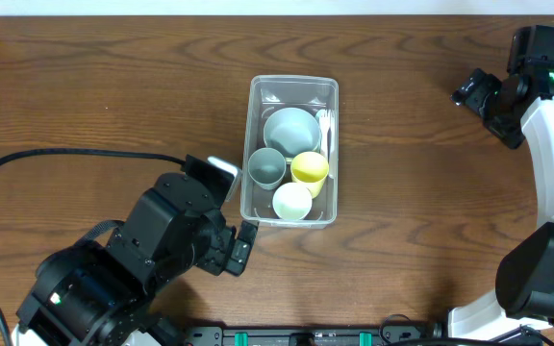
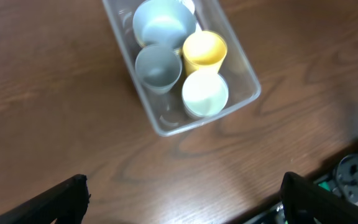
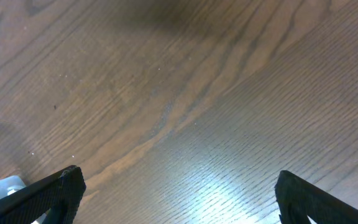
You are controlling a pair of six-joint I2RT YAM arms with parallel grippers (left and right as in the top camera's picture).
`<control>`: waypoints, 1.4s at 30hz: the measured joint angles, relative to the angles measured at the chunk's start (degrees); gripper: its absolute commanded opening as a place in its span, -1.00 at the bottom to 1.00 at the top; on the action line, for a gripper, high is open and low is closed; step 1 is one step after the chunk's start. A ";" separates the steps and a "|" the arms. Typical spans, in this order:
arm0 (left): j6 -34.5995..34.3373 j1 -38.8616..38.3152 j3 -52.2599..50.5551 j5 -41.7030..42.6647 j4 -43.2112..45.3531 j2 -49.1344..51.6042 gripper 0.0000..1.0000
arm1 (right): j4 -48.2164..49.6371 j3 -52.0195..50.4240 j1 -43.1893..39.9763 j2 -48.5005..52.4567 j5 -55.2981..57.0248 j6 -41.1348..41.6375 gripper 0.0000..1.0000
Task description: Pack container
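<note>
Clear plastic, and well filled: the container (image 1: 289, 93) sits on the wooden table (image 1: 113, 96) just ahead of the left gripper (image 2: 182, 199), whose fingers stand spread wide with nothing between them; the near short wall of the tub lies just beyond its fingertips, apart from them.

Four vessels stand upright inside, mouths up; nearest the left gripper is a pale cup (image 1: 292, 201); just behind it stand a grey cup (image 1: 266, 166) and a yellow cup (image 1: 310, 167), side by side and touching or nearly so; farthest from the hand rests a blue-grey bowl (image 1: 291, 131), the widest of the lot; along the wall beside the bowl, on the yellow cup's side, lies what appears to be a white fork (image 1: 325, 130), too small to make out surely.

Well away from the container, the right gripper (image 3: 179, 186) hangs over bare wood, its fingers equally spread and holding nothing.

By the look of it, packing is at or near its end; every piece in view is already inside the tub, and nothing waits loose near either hand; no lid shows in any view, so whether a closing step is left cannot be told.
</note>
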 measured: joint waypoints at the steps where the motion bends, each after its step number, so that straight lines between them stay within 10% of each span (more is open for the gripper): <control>1: 0.07 0.00 0.00 -0.42 -0.83 0.00 0.96 | -0.02 0.00 0.00 0.00 0.00 0.00 0.99; 21: 0.35 4.92 -0.33 -19.41 -0.94 -23.08 0.96 | 0.00 0.00 0.00 0.00 0.00 0.00 0.98; 28: 4.57 18.08 -9.35 -17.68 14.97 -32.15 0.96 | 0.00 0.00 0.00 0.00 -0.02 0.00 0.98; 42: 14.69 35.91 -52.63 12.79 61.75 -46.49 0.96 | 0.00 -0.02 0.00 0.00 0.00 0.00 0.98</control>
